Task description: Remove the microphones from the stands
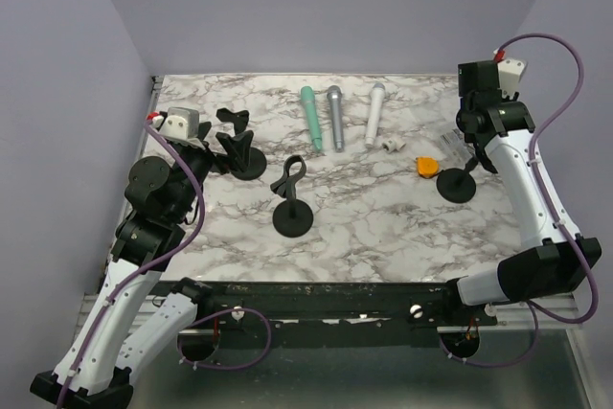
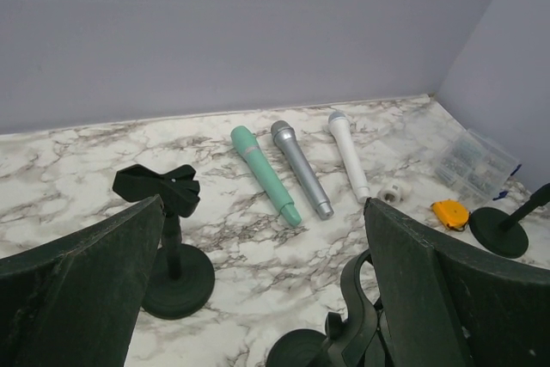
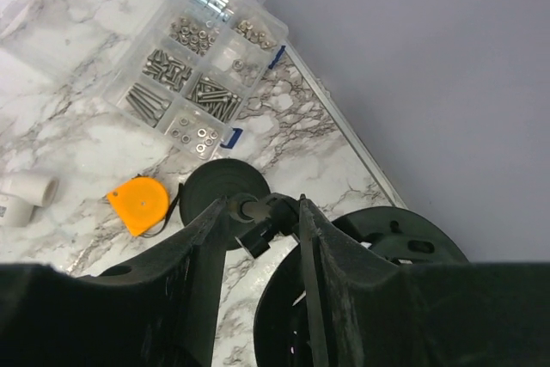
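Three microphones lie flat at the back of the marble table: a green one [image 1: 311, 114], a grey one [image 1: 335, 118] and a white one [image 1: 374, 114]. None of the black stands holds a microphone. At the right, my right gripper [image 3: 258, 205] has its fingers pressed on either side of the clip joint on top of the right stand [image 3: 215, 186], above its round base [image 1: 457, 185]. My left gripper [image 2: 262, 298] stands wide open with nothing in it. It hovers high between the left stand [image 2: 176, 277] and the middle stand's clip [image 2: 361, 315].
A clear screw box [image 3: 193, 66] lies just behind the right stand, near the right wall. An orange tape measure [image 3: 139, 204] and a white fitting [image 1: 390, 144] lie to that stand's left. The middle stand [image 1: 292, 217] rises at the table's centre front.
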Robot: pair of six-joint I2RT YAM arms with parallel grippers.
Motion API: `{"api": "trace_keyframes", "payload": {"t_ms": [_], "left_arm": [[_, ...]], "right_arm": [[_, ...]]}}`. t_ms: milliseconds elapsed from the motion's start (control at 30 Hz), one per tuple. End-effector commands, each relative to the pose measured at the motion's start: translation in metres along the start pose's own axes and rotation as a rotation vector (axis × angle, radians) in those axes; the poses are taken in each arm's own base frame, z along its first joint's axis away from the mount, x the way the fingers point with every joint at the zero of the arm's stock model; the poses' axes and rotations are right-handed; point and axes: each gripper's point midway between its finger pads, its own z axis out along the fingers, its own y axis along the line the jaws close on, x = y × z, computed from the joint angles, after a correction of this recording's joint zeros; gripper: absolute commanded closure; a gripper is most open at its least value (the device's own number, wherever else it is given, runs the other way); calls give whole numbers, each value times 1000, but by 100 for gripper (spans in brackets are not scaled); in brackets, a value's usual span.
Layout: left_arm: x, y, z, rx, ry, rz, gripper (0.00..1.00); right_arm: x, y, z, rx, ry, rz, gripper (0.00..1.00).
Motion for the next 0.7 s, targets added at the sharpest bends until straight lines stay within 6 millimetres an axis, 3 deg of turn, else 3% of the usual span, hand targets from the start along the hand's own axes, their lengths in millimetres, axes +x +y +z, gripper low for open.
{"api": "trace_keyframes", "payload": {"t_ms": [0, 333, 533, 667], "left_arm": [[-7, -5, -2, 23, -28, -4, 2], [-4, -6, 0, 24, -18, -2, 2], [-5, -6, -1, 25, -21, -3, 2], [-6, -5, -2, 22, -24, -1, 1]], "right_arm": [[19, 0, 7, 14, 55, -26, 60], [31, 6, 22, 17, 73, -37, 62], [2, 18, 16, -46, 46, -27, 58], [-12, 25, 3, -120, 51, -6, 48]]}}
